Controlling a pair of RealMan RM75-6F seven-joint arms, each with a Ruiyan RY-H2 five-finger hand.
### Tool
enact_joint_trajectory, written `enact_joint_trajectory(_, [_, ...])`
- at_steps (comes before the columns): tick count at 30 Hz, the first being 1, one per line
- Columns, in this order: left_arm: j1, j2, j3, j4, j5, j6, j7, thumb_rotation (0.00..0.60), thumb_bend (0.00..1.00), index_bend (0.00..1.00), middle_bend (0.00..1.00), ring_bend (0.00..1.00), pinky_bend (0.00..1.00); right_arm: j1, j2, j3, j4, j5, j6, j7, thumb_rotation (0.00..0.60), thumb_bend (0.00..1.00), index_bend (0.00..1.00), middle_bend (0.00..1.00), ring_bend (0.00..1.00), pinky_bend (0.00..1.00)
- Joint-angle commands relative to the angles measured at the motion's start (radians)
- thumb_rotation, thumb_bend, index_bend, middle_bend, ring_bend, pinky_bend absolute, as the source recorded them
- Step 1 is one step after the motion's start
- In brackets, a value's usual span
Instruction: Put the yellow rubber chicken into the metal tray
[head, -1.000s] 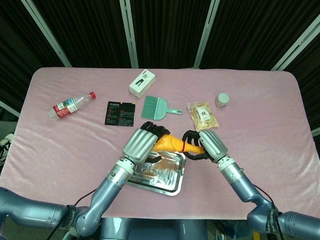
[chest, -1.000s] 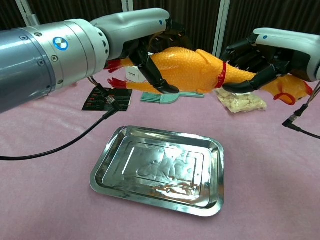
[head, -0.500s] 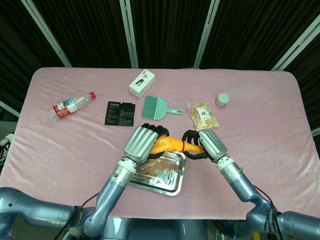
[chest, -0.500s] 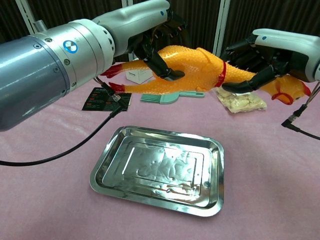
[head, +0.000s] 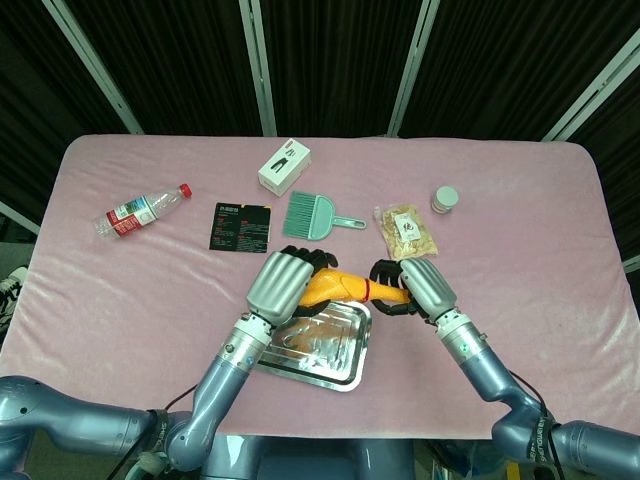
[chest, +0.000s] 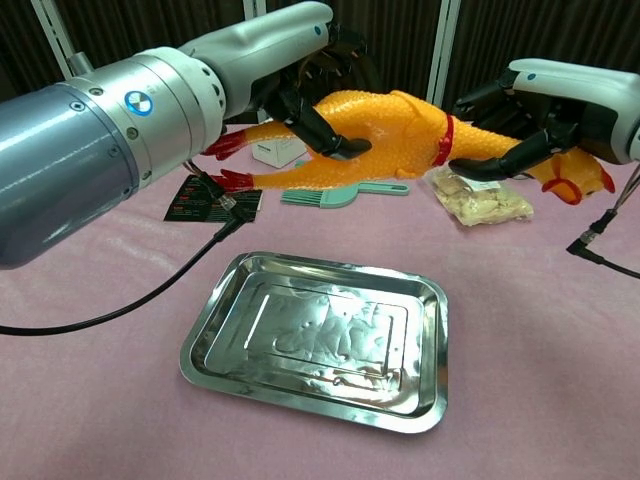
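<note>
The yellow rubber chicken (chest: 385, 135) (head: 340, 289) hangs stretched in the air above the far side of the metal tray (chest: 320, 335) (head: 322, 345). My left hand (chest: 300, 75) (head: 283, 285) grips its body near the red feet. My right hand (chest: 545, 110) (head: 420, 285) holds its neck, just past the red collar. The chicken's head with red comb sticks out to the right of that hand in the chest view. The tray lies flat on the pink cloth with nothing inside.
Behind the tray lie a green brush (head: 318, 216), a black card (head: 241, 226), a white box (head: 284, 166), a snack bag (head: 405, 231) and a small jar (head: 445, 199). A water bottle (head: 140, 210) lies at the far left. A black cable (chest: 130, 295) trails from my left arm.
Both hands shifted slightly with the chicken; the body end tilted a little, feet lower on the left. The right hand barely moved. The tray has not moved.
</note>
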Motion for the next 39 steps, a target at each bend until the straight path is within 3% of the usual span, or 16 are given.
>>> enact_joint_trajectory(1, [0.01,0.016,0.008,-0.012,0.005,-0.002,-0.006,0.6,0.11,0.17,0.29,0.38,0.37,0.001,0.001,0.005,0.003,0.004,-0.001,0.006,0.6,0.39,1.0,0.77,0.71,0.8])
enact_joint_trajectory(19, [0.006,-0.001,-0.013,0.0,0.0,0.009,-0.012,0.6,0.11,0.17,0.26,0.36,0.37,-0.001,0.005,0.008,0.004,0.005,0.004,0.017,0.6,0.39,1.0,0.77,0.71,0.8])
enact_joint_trajectory(24, [-0.003,-0.001,-0.008,0.003,-0.003,0.001,0.007,0.6,0.19,0.24,0.27,0.36,0.37,0.001,0.005,0.001,0.003,-0.003,-0.002,0.012,0.6,0.39,1.0,0.77,0.71,0.8])
enact_joint_trajectory(30, [-0.017,-0.01,-0.003,0.01,-0.002,-0.003,0.036,0.6,0.36,0.38,0.36,0.37,0.37,0.013,0.015,-0.013,0.003,-0.01,-0.031,-0.011,0.6,0.39,1.0,0.77,0.71,0.8])
enact_joint_trajectory(39, [-0.029,-0.035,0.0,0.046,0.005,0.007,0.058,0.6,0.47,0.62,0.63,0.56,0.42,0.024,0.028,-0.023,-0.013,-0.029,-0.045,-0.044,0.6,0.39,1.0,0.77,0.71,0.81])
